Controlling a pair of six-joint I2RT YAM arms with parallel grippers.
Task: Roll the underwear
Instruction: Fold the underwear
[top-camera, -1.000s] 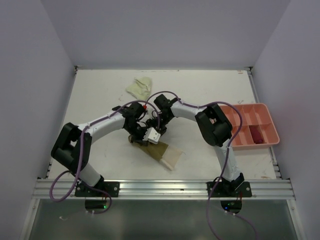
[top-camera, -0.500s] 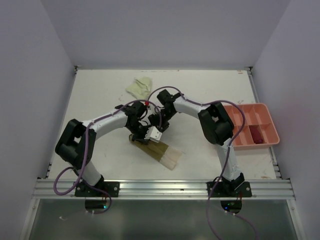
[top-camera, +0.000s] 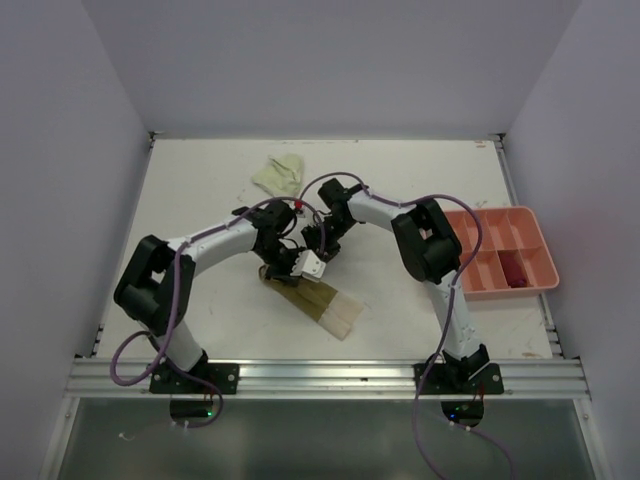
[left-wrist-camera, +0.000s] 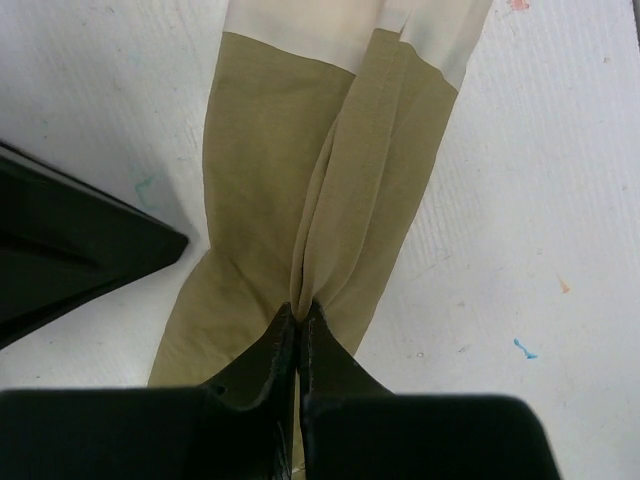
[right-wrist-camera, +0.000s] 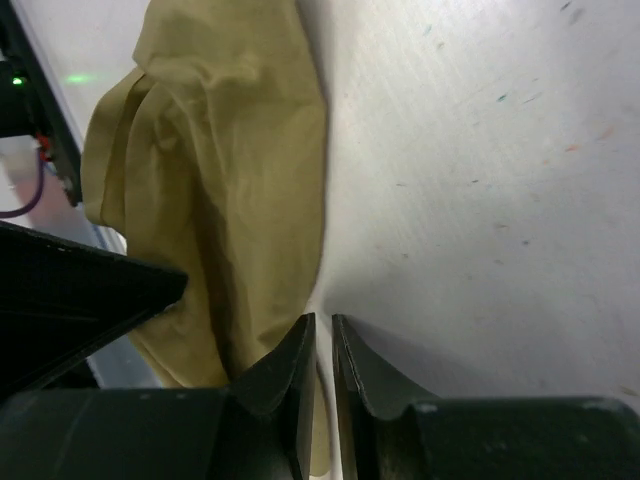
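**2 grippers at the strip's far end**

The olive-tan underwear (top-camera: 318, 303) lies mid-table as a folded strip. The left gripper (left-wrist-camera: 299, 318) pinches a ridge at its far-left end, probably to start the roll. The right gripper (right-wrist-camera: 322, 330) has its jaws nearly together at the cloth's edge; whether it grips, I cannot tell.

The olive-tan underwear (top-camera: 318, 300) has narrowed; its cream end, one broad flap a second ago, now lies as two slim strips side by side; the right gripper (right-wrist-camera: 322, 325) has drawn its jaws nearly together on the cloth's edge; the right arm (top-camera: 425, 245) has shifted its elbow inward and farther up the table; the left arm (top-camera: 150, 285) has edged its elbow forward too.
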